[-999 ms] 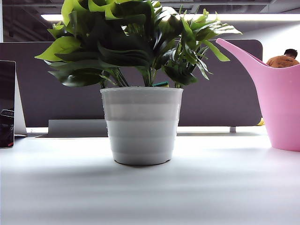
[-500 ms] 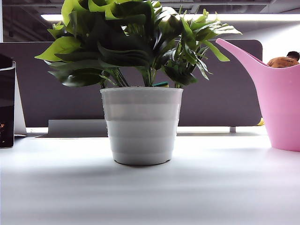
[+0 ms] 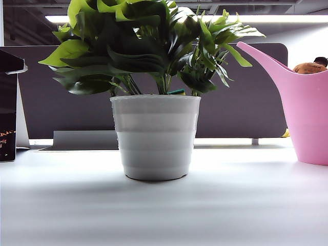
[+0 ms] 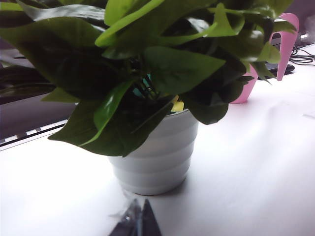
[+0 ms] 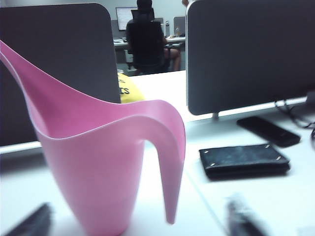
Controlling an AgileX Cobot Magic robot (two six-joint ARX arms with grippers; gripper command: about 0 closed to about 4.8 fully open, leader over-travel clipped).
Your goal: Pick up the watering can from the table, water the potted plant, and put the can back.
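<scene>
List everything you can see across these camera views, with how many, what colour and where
potted plant: one, green leaves in a white ribbed pot, centre of the table
watering can: one, pink, standing right of the plant
table: one, pale grey-white
black case: one, on the table beyond the can
black slab: one, behind the case
partition panels: dark, along the far edge
left gripper: dark, jaws together, before the pot
right gripper: dark, jaws apart, facing the can

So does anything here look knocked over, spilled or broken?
Nothing stands out. The potted plant and the pink watering can both stand upright on a dry table, apart from each other.
</scene>
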